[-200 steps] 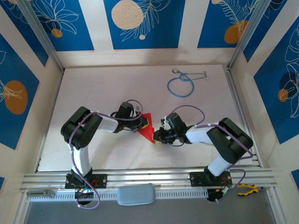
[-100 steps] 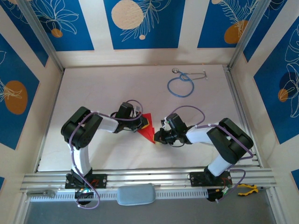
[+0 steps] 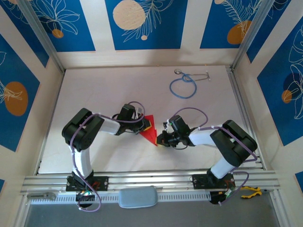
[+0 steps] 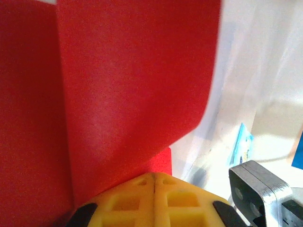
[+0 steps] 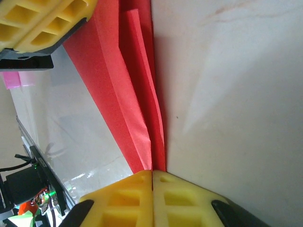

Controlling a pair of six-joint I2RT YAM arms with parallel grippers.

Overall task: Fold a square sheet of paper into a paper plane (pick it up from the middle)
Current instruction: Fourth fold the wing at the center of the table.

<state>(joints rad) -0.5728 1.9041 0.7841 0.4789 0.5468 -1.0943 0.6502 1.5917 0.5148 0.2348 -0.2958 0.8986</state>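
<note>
The red sheet of paper (image 3: 149,128) is folded into a slim pointed paper plane shape and is held above the middle of the table between both arms. My left gripper (image 3: 144,125) is shut on its wide end. In the left wrist view the yellow jaws meet at the left gripper (image 4: 155,176) with the red paper (image 4: 118,85) rising from them. My right gripper (image 3: 159,138) is shut on the pointed end. The right wrist view has layered red paper (image 5: 137,109) running out of the right gripper (image 5: 152,172) towards the left gripper's fingers (image 5: 42,21).
A blue stethoscope (image 3: 183,88) lies in a loop at the back right of the white table (image 3: 104,94). Blue patterned walls close in the sides and back. An aluminium rail (image 3: 151,180) runs along the near edge.
My right gripper has closed a little tighter on the paper's point. Both arms and the paper keep their places.
</note>
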